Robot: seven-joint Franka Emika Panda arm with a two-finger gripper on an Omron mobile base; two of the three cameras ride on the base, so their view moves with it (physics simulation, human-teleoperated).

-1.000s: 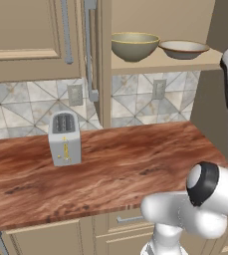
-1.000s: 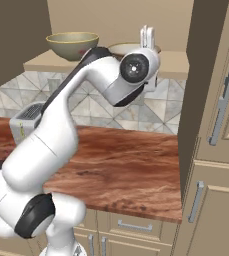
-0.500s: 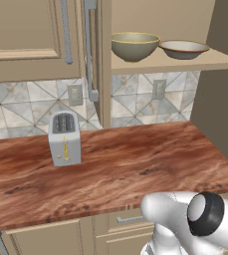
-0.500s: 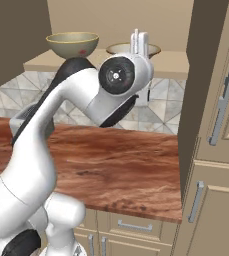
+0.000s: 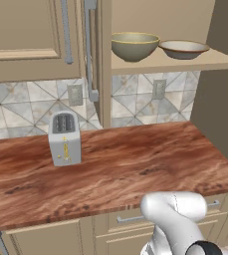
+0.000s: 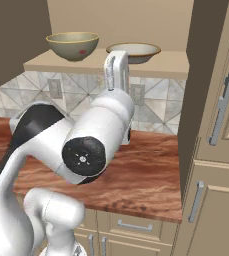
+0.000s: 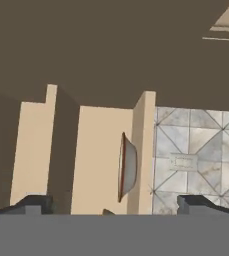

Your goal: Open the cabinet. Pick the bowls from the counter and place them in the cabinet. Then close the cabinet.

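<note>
The cabinet (image 5: 160, 62) stands with both doors swung out, and both bowls rest on its beige shelf. The deep bowl (image 5: 134, 46) (image 6: 72, 45) sits left of the shallow bowl (image 5: 183, 49) (image 6: 134, 51). My gripper (image 6: 117, 64) points forward in front of the shelf edge, just below and on the near side of the shallow bowl. It is open and holds nothing. In the rolled hand view the gripper (image 7: 116, 206) has its tips far apart, and the shallow bowl (image 7: 127, 167) appears edge-on ahead. The counter (image 5: 135, 164) stretches below.
A silver toaster (image 5: 64, 138) stands on the counter's left part. The left door's edge with its grey handle (image 5: 89, 50) juts out beside the deep bowl. The dark right door (image 6: 206, 75) hangs open next to my arm. Tiled backsplash with an outlet (image 5: 158, 89) lies behind.
My gripper has drawn back and down from the shallow bowl, staying open. The arm has dipped lower at the left base view's bottom right. Both bowls stay put.
</note>
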